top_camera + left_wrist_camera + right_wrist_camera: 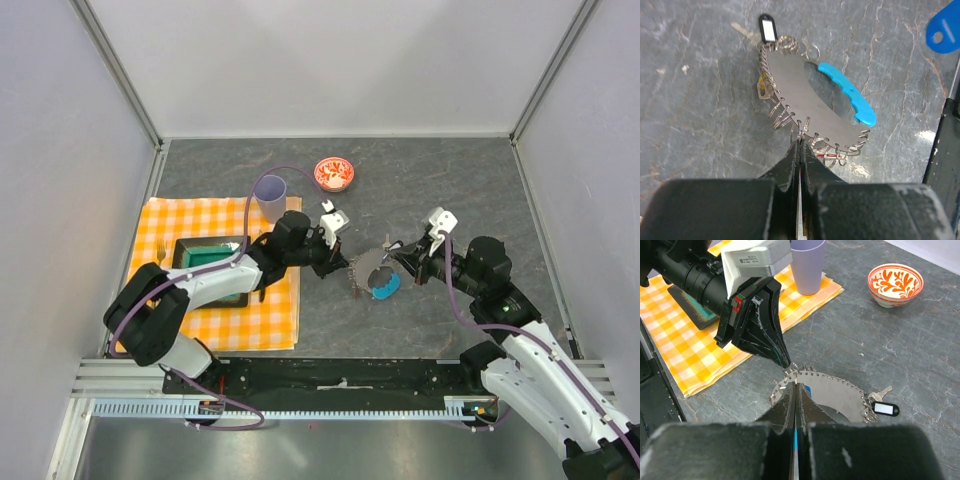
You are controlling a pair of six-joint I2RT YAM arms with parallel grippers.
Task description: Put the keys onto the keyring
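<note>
The keyring [370,268] is a grey crescent plate [800,85] edged with small wire rings and carrying a blue crescent fob [847,92]. It lies mid-table between both grippers. My left gripper [800,142] is shut on one small ring at the plate's edge. My right gripper [796,385] is shut from the opposite side, with a blue strip between its fingers and a small ring at its tips. A blue key tag [945,27] hangs beside the right arm. A black-and-white tagged key [885,409] sits on the keyring's end. Yellowish [761,85] and red [827,156] bits show under the rim.
A purple cup [271,198] stands on the corner of an orange checked cloth [215,300] at the left, with a green tray [210,262] and a fork [160,250] on it. A red-and-white bowl [335,173] sits behind the keyring.
</note>
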